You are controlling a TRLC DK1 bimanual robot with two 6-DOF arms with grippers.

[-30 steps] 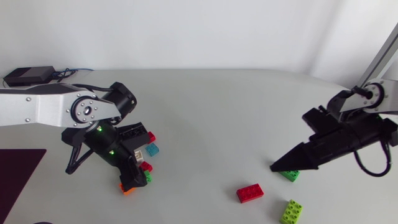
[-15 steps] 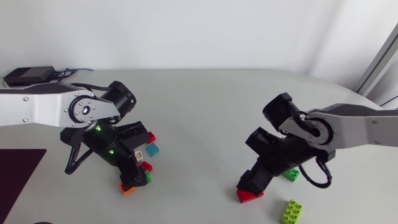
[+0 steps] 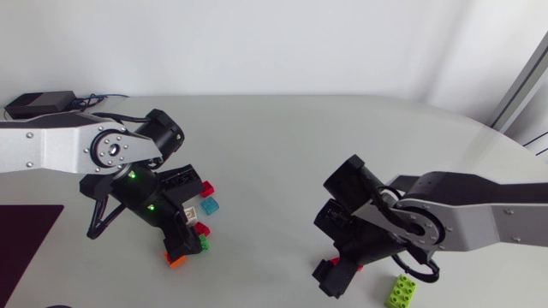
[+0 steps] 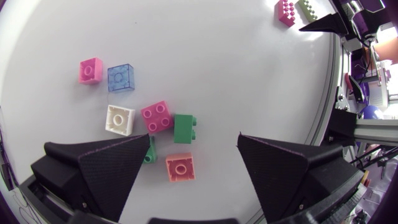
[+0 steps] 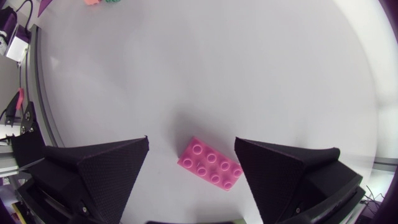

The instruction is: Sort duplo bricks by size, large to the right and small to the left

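In the head view, your left gripper (image 3: 187, 218) hangs over a cluster of small plastic bricks (image 3: 204, 243) on the left side of the pale grey tabletop (image 3: 282, 154). Your right gripper (image 3: 338, 269) comes in from the right and sits low near the front middle. A large lime-green plastic brick (image 3: 401, 291) lies near it on its right.

In the left wrist view, the left gripper's fingers are spread wide and touch nothing you can see clearly. Between and ahead of them lie an upside-down salmon brick (image 4: 180, 167), a green brick (image 4: 183, 128), a pink four-stud brick (image 4: 157, 116) touching that green one, and a white square brick (image 4: 119, 119). Farther out are a translucent blue brick (image 4: 121, 78) and an upside-down pink brick (image 4: 91, 70). One finger partly hides a second green brick (image 4: 151, 149).

In the right wrist view, the right gripper's fingers also stand wide apart. A large pink-red eight-stud plastic brick (image 5: 210, 163) lies flat on the tabletop between them, at an angle, and neither finger touches it.
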